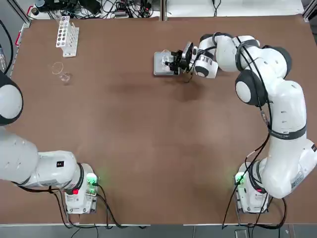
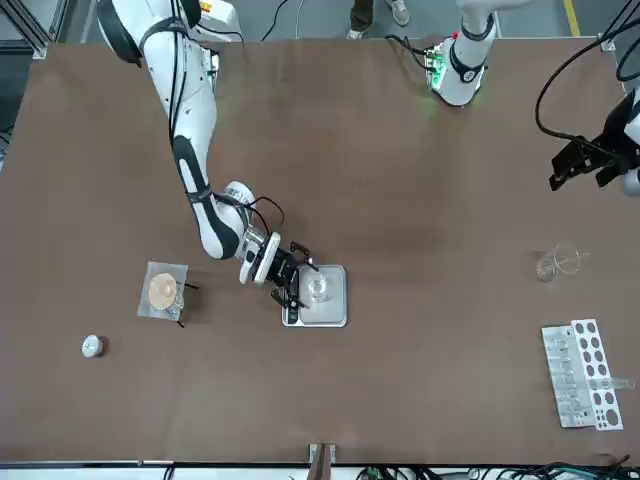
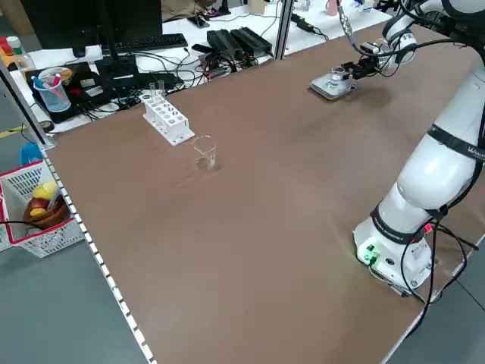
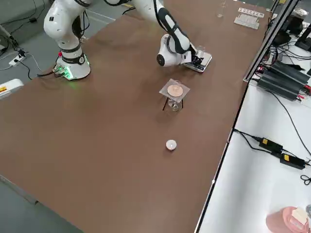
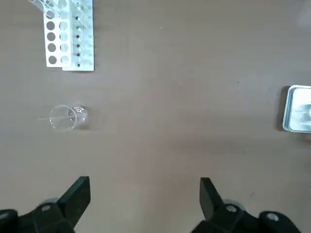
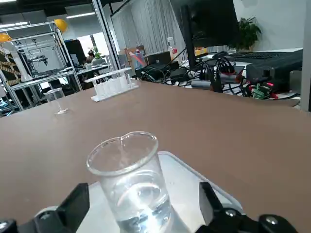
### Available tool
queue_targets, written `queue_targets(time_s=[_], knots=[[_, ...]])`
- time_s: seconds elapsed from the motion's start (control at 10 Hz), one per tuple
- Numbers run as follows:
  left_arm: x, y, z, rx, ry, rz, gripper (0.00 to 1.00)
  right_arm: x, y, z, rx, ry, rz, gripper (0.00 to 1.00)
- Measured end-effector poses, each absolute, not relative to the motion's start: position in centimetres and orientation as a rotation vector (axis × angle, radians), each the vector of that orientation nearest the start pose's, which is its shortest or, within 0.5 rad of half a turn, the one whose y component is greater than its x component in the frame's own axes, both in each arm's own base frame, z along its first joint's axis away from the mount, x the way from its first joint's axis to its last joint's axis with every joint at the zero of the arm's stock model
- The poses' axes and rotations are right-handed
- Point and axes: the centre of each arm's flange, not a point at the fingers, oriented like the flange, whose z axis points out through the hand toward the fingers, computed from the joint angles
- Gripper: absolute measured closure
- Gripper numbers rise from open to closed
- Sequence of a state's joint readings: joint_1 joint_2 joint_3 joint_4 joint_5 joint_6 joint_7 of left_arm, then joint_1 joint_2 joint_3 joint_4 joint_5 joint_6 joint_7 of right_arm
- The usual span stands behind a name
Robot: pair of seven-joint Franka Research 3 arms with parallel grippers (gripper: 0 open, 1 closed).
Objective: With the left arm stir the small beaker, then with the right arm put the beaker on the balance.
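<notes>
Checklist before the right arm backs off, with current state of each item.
1. Beaker on the balance: ok, it stands on the pan.
2. Beaker upright, liquid inside: ok.
3. Right tool released: ok, fingers apart on either side of the beaker at the balance.
4. Left tool out of the way: ok, open over the rack side of the table, away from the balance.
5. Balance reading: cannot tell, display not legible.
6. Stirring done: cannot tell from these views.
</notes>
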State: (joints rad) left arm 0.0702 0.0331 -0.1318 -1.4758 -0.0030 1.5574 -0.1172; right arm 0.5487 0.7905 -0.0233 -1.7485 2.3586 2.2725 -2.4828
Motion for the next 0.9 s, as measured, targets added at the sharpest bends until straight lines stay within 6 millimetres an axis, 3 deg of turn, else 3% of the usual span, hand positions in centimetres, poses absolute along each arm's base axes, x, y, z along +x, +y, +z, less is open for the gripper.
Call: queue_targets(time_s=[0.4, 0.9], knots=[[56.3, -3.4, 65.0, -3.151, -0.088, -0.076, 0.00, 57.7, 33.8, 17.2, -1.784, -0.790, -1.274, 0.00], [56.3, -3.4, 65.0, -3.151, -0.088, -0.076, 0.00, 57.4, 32.7, 20.7, -1.876, -0.784, -1.284, 0.00]])
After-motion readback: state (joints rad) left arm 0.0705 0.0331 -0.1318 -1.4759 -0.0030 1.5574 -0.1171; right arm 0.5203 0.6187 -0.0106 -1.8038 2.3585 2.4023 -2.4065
